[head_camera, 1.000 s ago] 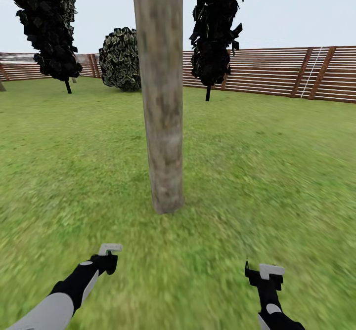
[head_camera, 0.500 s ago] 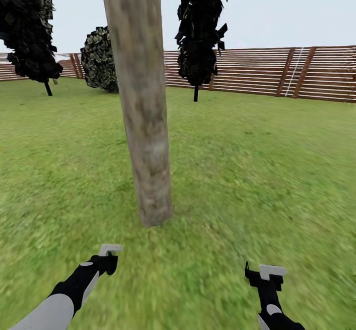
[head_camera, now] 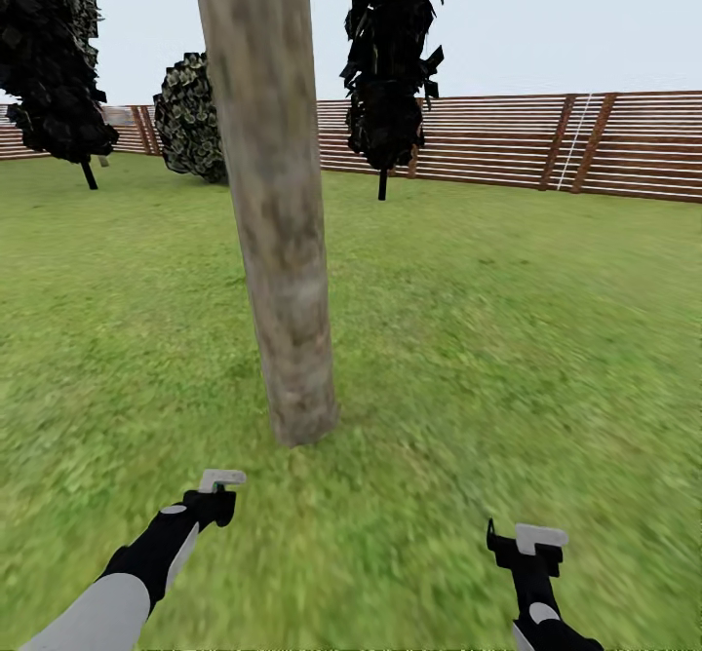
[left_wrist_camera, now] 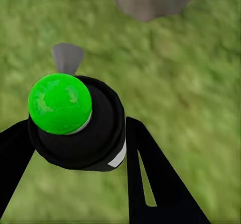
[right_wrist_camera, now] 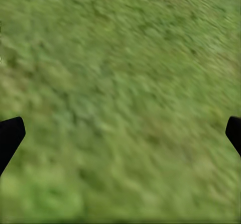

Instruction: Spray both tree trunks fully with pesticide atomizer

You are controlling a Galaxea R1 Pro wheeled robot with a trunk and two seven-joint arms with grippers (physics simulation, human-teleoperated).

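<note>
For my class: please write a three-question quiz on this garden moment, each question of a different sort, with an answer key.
1. True or false: the left gripper is shut on the atomizer, the black bottle with a green cap.
2. Multiple choice: what lies between the fingertips of the right gripper? A) the tree trunk B) nothing but grass C) a stepping stone
3. Fill in: in the head view, the tree trunk stands straight ahead of the ____ arm.

Key
1. True; its fingers flank the bottle.
2. B; the jaws are wide apart over the floor.
3. Left.
</note>
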